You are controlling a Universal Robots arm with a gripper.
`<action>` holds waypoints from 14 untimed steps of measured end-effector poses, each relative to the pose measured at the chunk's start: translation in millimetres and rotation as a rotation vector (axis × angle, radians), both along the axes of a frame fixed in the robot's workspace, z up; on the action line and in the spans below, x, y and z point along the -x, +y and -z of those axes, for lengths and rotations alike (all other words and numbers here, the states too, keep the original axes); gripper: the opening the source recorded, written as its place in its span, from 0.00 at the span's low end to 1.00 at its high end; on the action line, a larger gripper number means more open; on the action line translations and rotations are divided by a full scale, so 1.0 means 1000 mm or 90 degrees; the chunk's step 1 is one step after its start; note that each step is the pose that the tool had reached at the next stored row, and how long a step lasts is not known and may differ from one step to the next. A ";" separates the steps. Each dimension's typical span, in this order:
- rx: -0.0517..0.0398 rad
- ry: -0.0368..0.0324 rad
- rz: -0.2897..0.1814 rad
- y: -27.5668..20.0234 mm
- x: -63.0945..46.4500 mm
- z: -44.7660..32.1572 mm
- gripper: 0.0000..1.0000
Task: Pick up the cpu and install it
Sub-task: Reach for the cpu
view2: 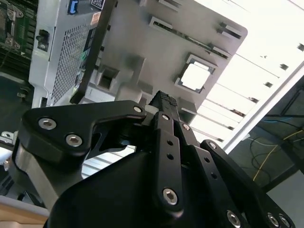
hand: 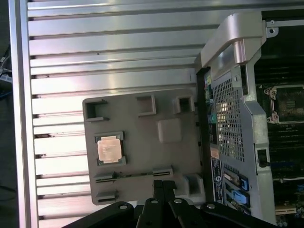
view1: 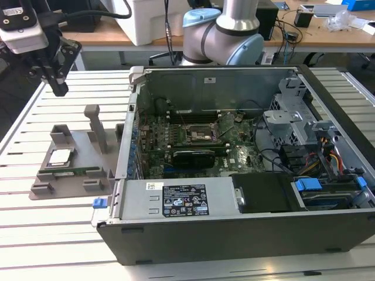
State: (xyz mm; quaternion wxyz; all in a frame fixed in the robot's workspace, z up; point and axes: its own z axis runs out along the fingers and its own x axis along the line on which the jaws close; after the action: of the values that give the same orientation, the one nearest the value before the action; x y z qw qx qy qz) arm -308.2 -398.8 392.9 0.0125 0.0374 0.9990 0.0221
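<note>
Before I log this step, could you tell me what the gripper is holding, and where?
Nothing: the gripper is empty; the cpu lies in the grey holder.

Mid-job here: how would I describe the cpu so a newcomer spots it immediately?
Start at the open black computer case; on the exterior view's left of it a flat grey plastic holder tray lies on the slatted metal table. The cpu is the small square silvery chip in that tray's square pocket, unlike the long narrow green memory stick beside it.
</note>
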 end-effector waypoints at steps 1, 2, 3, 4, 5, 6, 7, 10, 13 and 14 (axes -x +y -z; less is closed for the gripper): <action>0.0000 0.0000 0.000 0.0000 0.003 0.0000 0.11; 0.0000 0.0000 0.000 0.0000 0.007 0.0000 0.11; 0.0000 0.0000 0.000 0.0000 0.010 0.0000 0.11; 0.0000 -0.0001 0.000 0.0000 0.016 0.0001 0.11; 0.0000 0.0000 0.000 0.0000 0.020 0.0001 0.11; 0.0000 0.0000 0.000 0.0000 0.022 0.0002 0.11; 0.0000 0.0000 0.000 0.0000 0.026 0.0002 0.11; 0.0000 0.0000 0.000 0.0000 0.040 0.0003 0.11; 0.0000 0.0000 0.000 0.0000 0.047 0.0004 0.11; 0.0000 0.0000 0.000 0.0000 0.051 0.0005 0.11</action>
State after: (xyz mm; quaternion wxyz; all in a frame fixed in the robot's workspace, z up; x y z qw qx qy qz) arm -359.2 -398.8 392.4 0.0125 0.0375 0.9990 0.0221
